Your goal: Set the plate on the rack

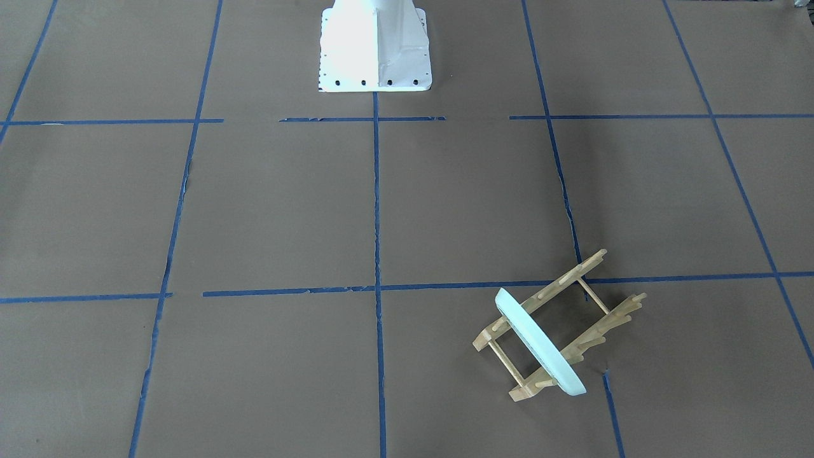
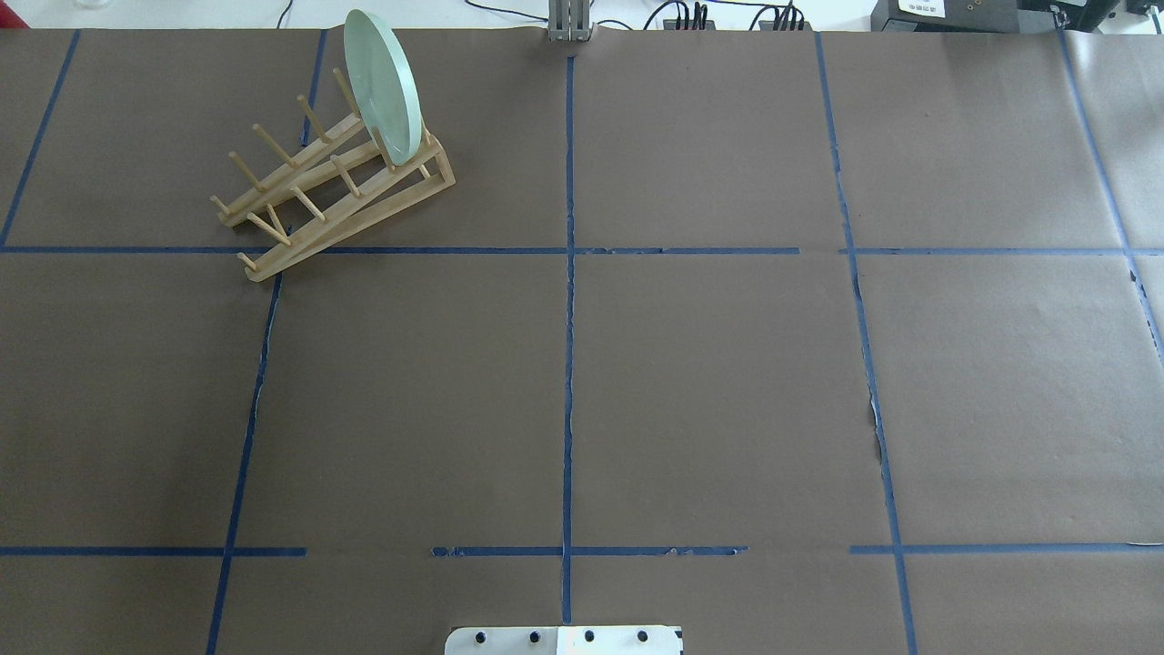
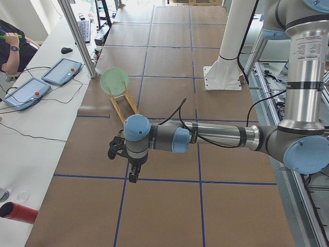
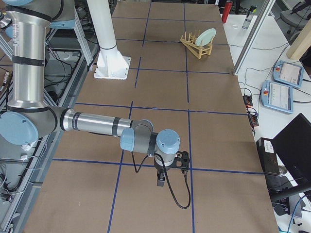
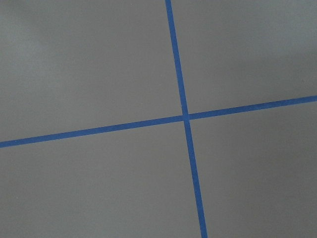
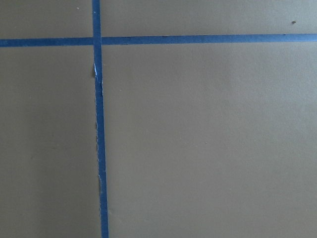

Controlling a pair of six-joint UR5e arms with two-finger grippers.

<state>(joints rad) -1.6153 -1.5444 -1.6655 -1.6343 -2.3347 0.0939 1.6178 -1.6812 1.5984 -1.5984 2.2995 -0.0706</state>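
The pale mint-green plate (image 1: 540,343) stands on edge between the pegs of the light wooden rack (image 1: 572,272), near one end of it. In the overhead view the plate (image 2: 384,86) and the rack (image 2: 355,205) are at the far left of the table. Both also show in the side views: plate (image 3: 114,81), rack (image 3: 123,105), plate (image 4: 206,35), rack (image 4: 192,46). My left gripper (image 3: 132,175) and right gripper (image 4: 161,180) hang over the table far from the rack. They show only in the side views, so I cannot tell open or shut. Both wrist views show only brown paper and blue tape.
The white robot pedestal (image 1: 375,48) stands at the table's near middle edge (image 2: 564,639). Blue tape lines grid the brown table cover. A side bench holds teach pendants (image 3: 61,71) and a red cylinder (image 3: 20,212). An operator (image 3: 10,51) sits there.
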